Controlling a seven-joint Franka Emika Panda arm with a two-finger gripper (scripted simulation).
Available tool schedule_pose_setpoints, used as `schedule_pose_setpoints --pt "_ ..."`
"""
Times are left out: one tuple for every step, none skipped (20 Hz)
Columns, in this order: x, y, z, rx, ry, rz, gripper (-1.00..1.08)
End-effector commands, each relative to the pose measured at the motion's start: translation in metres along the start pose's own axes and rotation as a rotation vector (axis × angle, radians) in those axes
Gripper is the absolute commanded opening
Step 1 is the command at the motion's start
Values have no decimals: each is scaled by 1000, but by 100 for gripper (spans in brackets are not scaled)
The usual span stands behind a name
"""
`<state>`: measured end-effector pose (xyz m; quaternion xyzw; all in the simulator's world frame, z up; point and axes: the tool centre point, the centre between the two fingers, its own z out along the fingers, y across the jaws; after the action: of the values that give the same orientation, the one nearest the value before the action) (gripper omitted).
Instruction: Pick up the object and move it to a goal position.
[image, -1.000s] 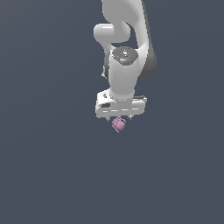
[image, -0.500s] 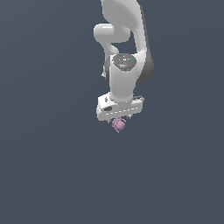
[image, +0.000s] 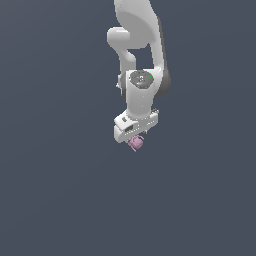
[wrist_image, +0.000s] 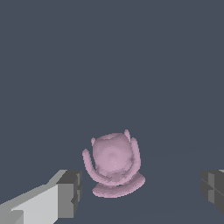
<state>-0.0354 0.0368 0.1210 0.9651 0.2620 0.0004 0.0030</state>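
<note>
exterior view: the object (image: 135, 143), a small pale pink lumpy thing, sits directly under the white hand (image: 134, 139), partly hidden by it. it looks roundish, with no long axis i can make out at this size. the arm (image: 142, 60) comes down from the top of the frame, folds at a joint, and points the hand downward with a slight tilt toward the exterior view's left. compared with a second ago the hand has dropped closer over the object, which has stayed in the same spot.

wrist view: the object (wrist_image: 113, 162) lies on the grey bench (wrist_image: 109, 61) between the two dark fingertips (wrist_image: 70, 192), apart from both. it is a rounded body with small stubs along one edge, curved limbs at the sides and a flat crescent base. the hand is spread wide, gripping nothing.
</note>
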Motion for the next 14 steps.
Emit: schedule_pose_setpoints --pt "-5 -4 8 1 0 -65 100" --pt "-7 -6 11 2 0 -87 100" --pt "-8 -7 14 2 0 -107 100" --pt "-10 -8 16 3 0 -126 100" --pt "-11 -10 18 3 1 -144 100" --pt "-13 -11 20 4 1 -160 100" --pt "-14 -12 22 4 1 -174 100" --pt "-15 -13 24 4 1 -187 100" --pt "-16 -14 25 5 1 -198 100" --pt "-17 -14 26 5 1 -208 100" --pt "-18 -15 27 5 1 -217 100" --pt "-18 -15 28 6 1 -223 100" --pt "-19 -16 29 6 1 -229 100" --pt "-19 -16 29 6 1 -233 100"
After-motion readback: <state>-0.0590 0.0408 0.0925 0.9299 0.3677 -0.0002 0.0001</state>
